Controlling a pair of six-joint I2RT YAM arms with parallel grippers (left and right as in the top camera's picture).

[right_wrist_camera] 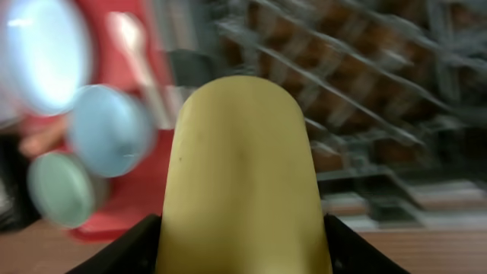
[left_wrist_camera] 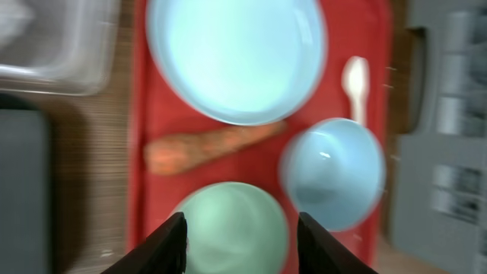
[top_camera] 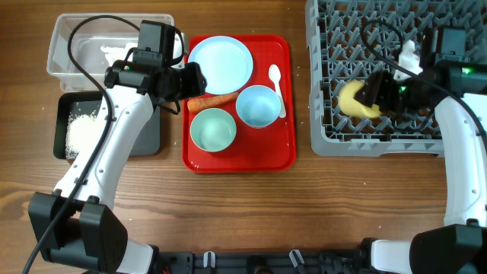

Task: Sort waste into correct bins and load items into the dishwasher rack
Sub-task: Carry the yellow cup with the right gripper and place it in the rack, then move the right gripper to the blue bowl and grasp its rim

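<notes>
Yellow cup (top_camera: 358,101): on its side over the near left part of the dishwasher rack (top_camera: 380,142).
Right fingers (right_wrist_camera: 125,247): closed on the cup's two sides, gripping it.
Carrot (top_camera: 214,101): on the red tray (top_camera: 285,148), between the plate (top_camera: 221,65), blue bowl (top_camera: 258,106) and greenish bowl (top_camera: 213,129); white spoon (top_camera: 276,82) lies alongside.
Left fingers (left_wrist_camera: 163,243): spread apart, holding nothing, above the carrot and greenish bowl.
Bins: rice (top_camera: 84,129) in the black tray (top_camera: 144,138); napkin (top_camera: 114,53) in the clear tub (top_camera: 65,42), both on the bench (top_camera: 304,213).
</notes>
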